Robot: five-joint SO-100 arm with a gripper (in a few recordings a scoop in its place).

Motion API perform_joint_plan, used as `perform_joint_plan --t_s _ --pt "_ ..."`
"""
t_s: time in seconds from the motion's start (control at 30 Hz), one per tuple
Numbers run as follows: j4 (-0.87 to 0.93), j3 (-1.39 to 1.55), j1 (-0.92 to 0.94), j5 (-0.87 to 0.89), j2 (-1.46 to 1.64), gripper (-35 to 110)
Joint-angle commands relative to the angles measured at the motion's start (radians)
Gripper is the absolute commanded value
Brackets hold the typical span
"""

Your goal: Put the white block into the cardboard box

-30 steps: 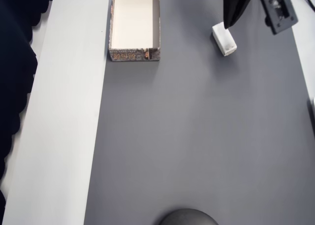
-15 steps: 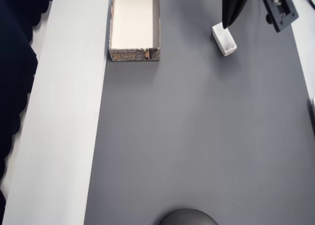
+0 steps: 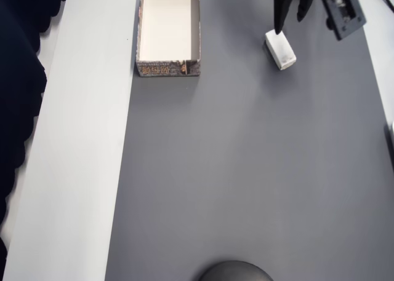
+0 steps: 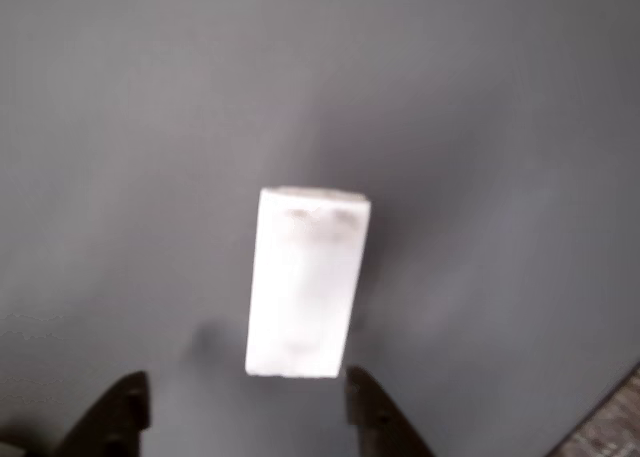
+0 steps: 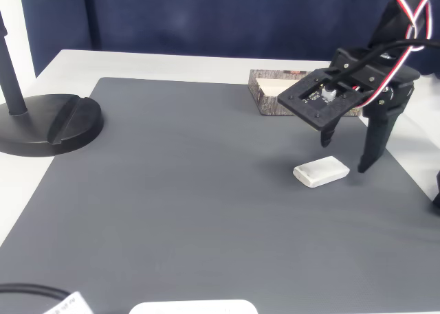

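Observation:
The white block (image 3: 280, 50) lies flat on the grey mat, well to the right of the cardboard box (image 3: 139, 41) in the overhead view. My gripper (image 3: 289, 21) hovers just above the block's far end, open, with nothing between its fingers. In the wrist view the block (image 4: 307, 282) lies lengthwise ahead of my gripper (image 4: 245, 417), the right fingertip (image 4: 368, 405) close to its near corner. From the fixed view the gripper (image 5: 346, 152) hangs over the block (image 5: 321, 171), one finger on each side and not touching it; the box (image 5: 269, 97) sits behind.
The grey mat (image 3: 246, 170) covers most of the table, with a white strip (image 3: 80, 139) along its left. A black round stand base (image 5: 51, 125) sits at the mat's left in the fixed view. A dark blue curtain (image 5: 206, 18) backs the table.
The gripper's fingers have spread apart from a closed-looking dark shape above the block. The block and the box have not moved.

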Motion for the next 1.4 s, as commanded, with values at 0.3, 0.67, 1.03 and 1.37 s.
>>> perform_joint_plan --t_s 0.3,0.67,1.03,1.37 --pt "-0.021 -0.161 0.012 -0.008 -0.106 30" --pt "-0.025 -0.186 -0.005 -0.055 -0.161 30" --pt "-0.074 -0.238 -0.003 -0.035 -0.235 33" --pt "-0.084 -0.23 -0.002 -0.028 -0.262 33"
